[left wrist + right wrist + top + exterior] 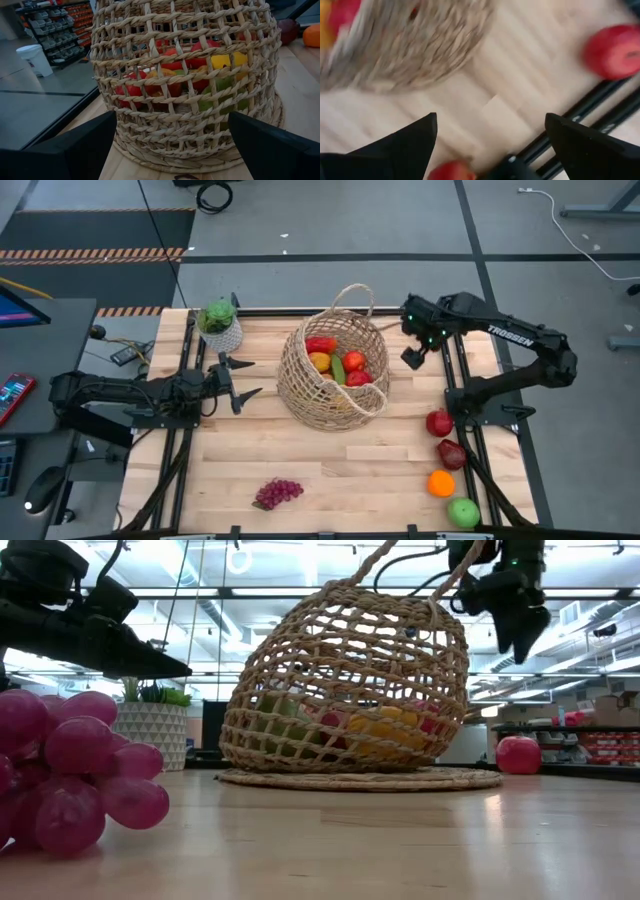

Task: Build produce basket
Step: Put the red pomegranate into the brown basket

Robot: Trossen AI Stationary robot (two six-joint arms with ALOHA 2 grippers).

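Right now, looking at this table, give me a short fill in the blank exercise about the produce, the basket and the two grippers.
1. The grape bunch lies on the table, ____ the basket.
2. The left gripper sits beside the basket with its jaws ____.
3. Near the table's right edge, the orange lies between a dark red fruit and a ____ apple.
4. The right gripper is open and holds ____.

Missing words: outside; open; green; nothing

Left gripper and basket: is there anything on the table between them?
No. In the high view the open left gripper faces the basket across bare wood. The left wrist view shows the same.
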